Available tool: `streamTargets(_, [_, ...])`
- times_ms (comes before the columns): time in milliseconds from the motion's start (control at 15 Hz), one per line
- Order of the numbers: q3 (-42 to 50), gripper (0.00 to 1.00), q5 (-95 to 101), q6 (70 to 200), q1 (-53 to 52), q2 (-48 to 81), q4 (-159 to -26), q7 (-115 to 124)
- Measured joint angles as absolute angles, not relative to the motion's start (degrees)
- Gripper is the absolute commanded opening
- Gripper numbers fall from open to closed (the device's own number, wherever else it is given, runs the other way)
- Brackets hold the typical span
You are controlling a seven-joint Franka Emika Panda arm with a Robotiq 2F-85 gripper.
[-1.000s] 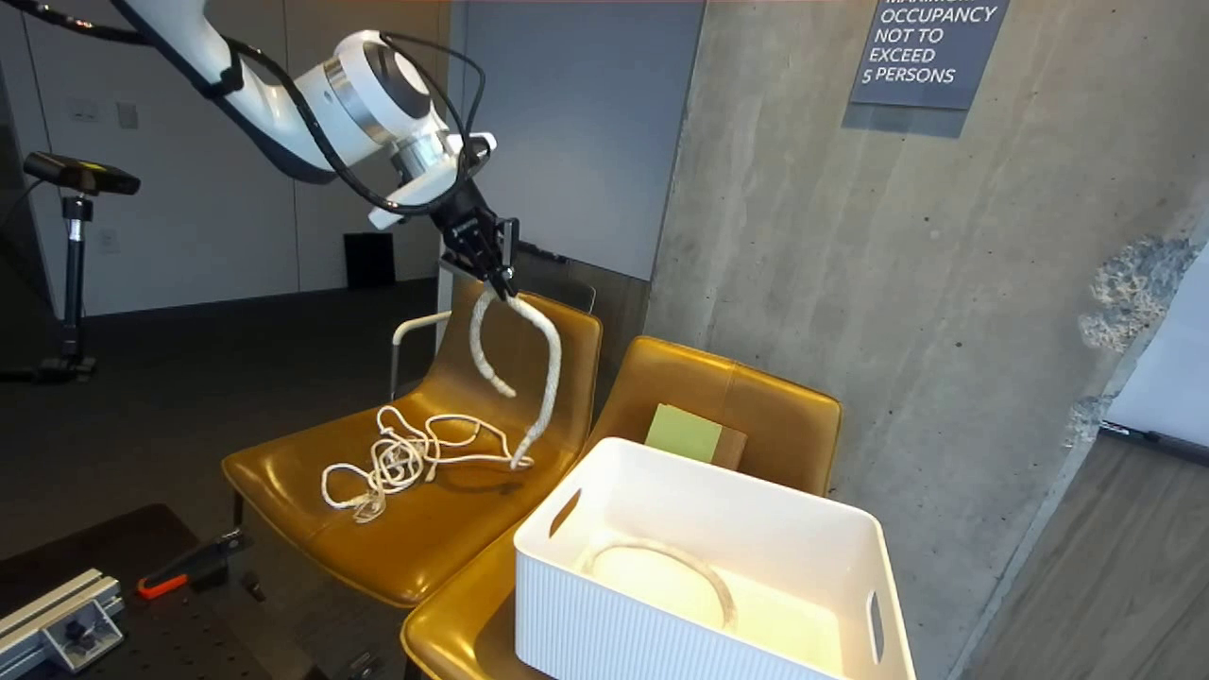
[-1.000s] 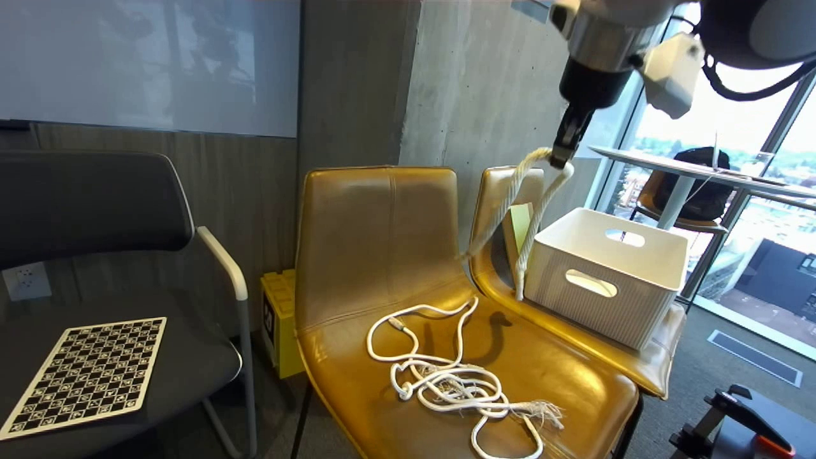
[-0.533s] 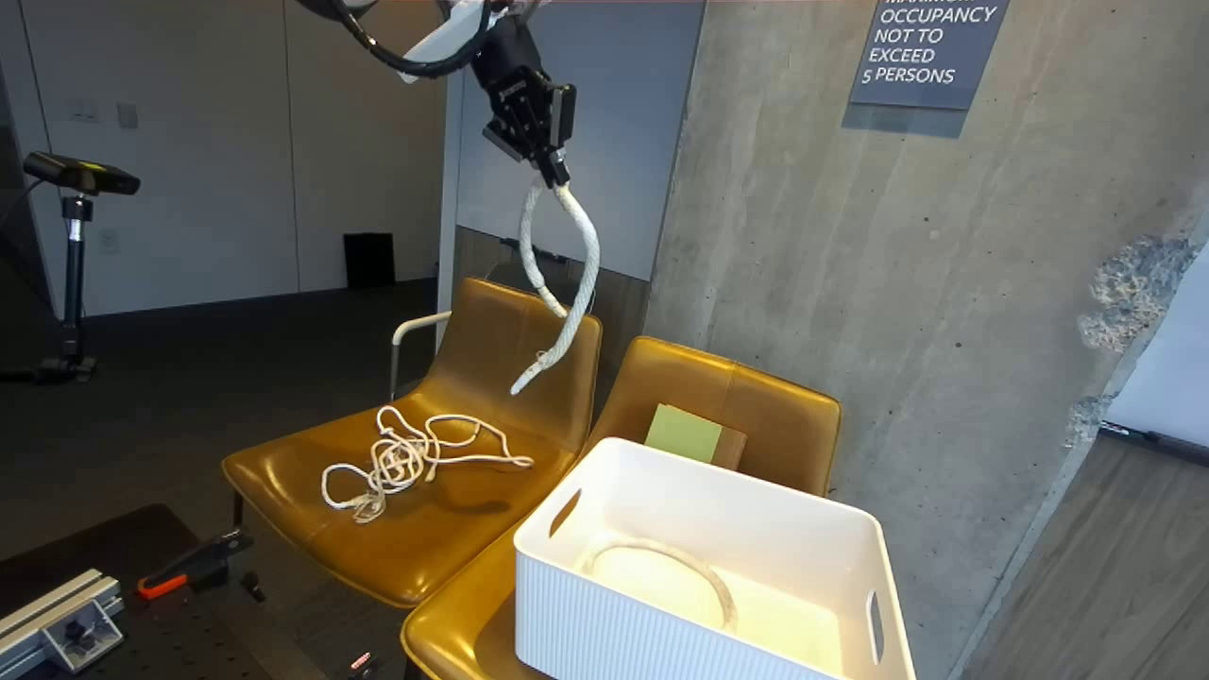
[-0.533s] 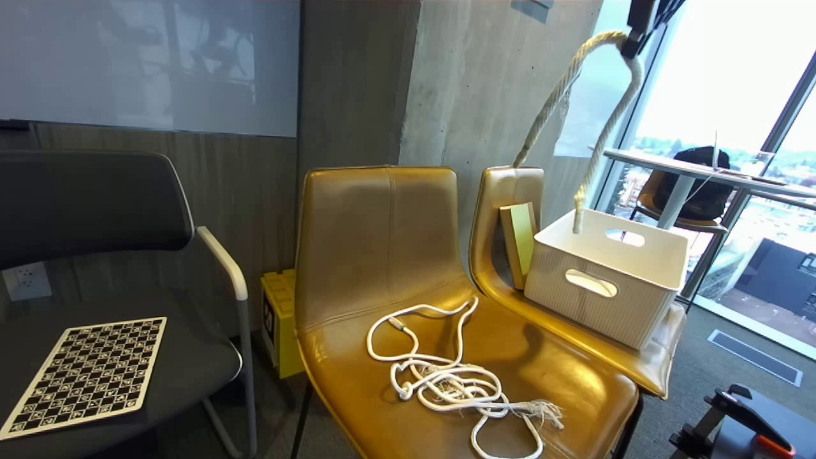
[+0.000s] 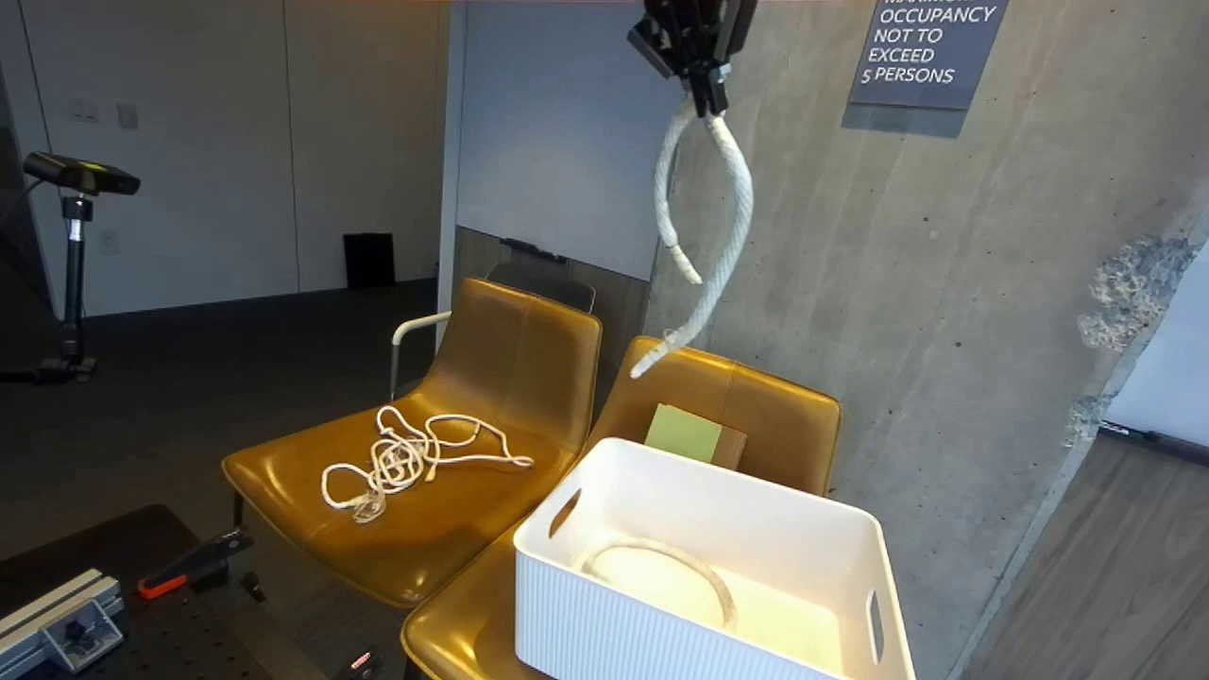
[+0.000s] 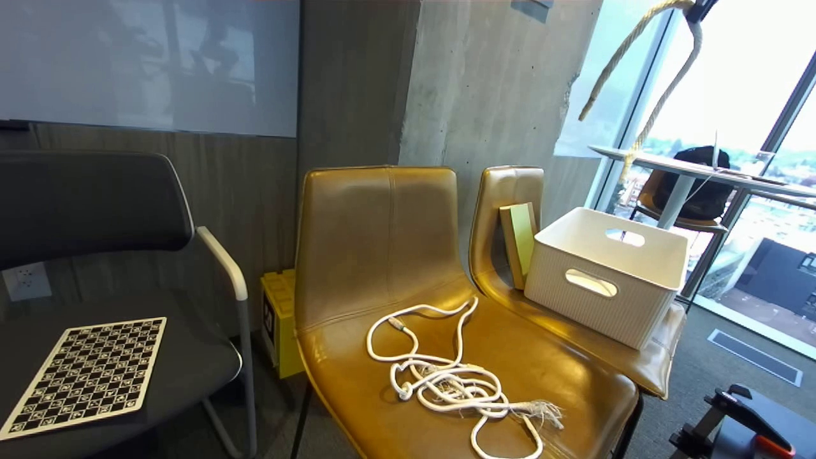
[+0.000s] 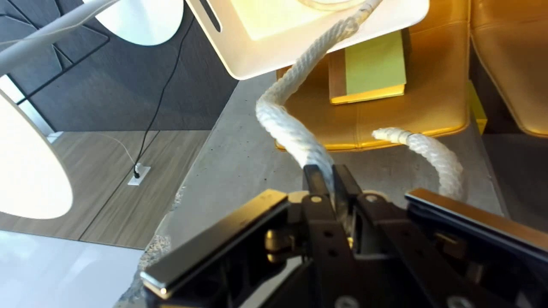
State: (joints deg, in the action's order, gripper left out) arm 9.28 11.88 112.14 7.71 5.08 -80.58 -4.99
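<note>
As my tool (image 7: pixel 329 173) pinches the thick rope (image 5: pixel 743 203), both rope ends dangle higher than the bin (image 5: pixel 604 623) on the right chair (image 5: pixel 779 425).

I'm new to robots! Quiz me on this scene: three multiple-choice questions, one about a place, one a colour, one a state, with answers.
1. Where does the thin, tangled white cord lie?
A) On the floor
B) On the seat of a caramel-brown leather-look chair
C) On a round table

2. What colour is most of the broad face of the flat, rectangular, book-like block?
A) Yellow-green
B) Red
C) Black

3. What state is the black metal gripper in?
A) Open and empty
B) Shut and empty
C) Shut on a thick white twisted rope

1 B: both exterior views show it there.
2 A: the wrist view shows that yellow-green face.
3 C: the wrist view shows it clamping the rope.
</note>
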Motion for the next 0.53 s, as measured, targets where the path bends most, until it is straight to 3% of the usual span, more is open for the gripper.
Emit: streamTargets(533, [11.2,0.03,6.7,102.2,14.9,22.9,-65.7,-11.6])
